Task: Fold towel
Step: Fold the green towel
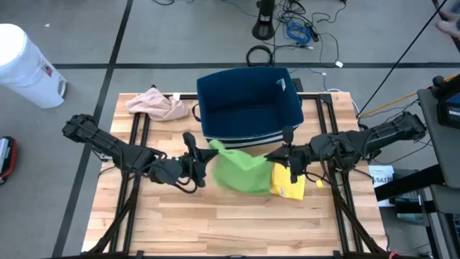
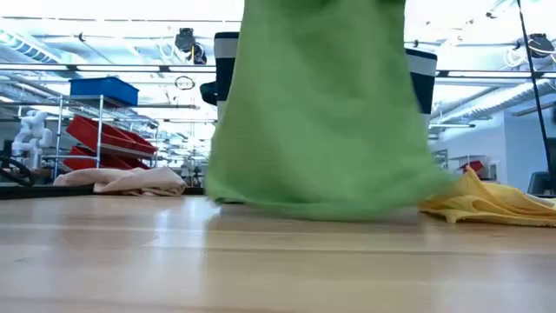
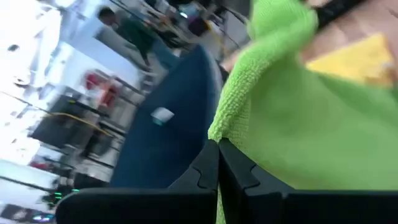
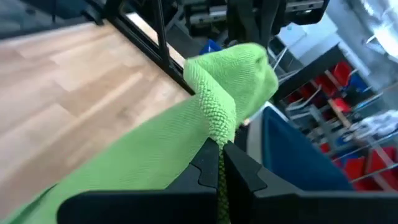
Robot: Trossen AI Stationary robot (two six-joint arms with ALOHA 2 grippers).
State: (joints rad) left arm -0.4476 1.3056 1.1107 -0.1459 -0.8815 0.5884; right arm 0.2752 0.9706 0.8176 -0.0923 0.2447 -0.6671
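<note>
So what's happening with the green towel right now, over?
Left gripper and right gripper both shut on green towel, held up off table. Yellow towel lies beside it.

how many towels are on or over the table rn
3. The green towel hangs mid-table, pinched by the left tool and right tool; the yellow towel beside it; the pink towel far left. Others may be in the blue bin.

green towel (image 1: 238, 171): looped, nubby microfibre cloth, matt
yellow cloth (image 1: 293, 184): soft fabric, crumpled, matt
pink cloth (image 1: 157, 105): limp fabric, matt
bench (image 1: 237, 226): pale wood planks, smooth, with a light sheen
blue bin (image 1: 248, 104): navy fabric
left claw (image 3: 218, 163): fingers of matt black plastic
</note>
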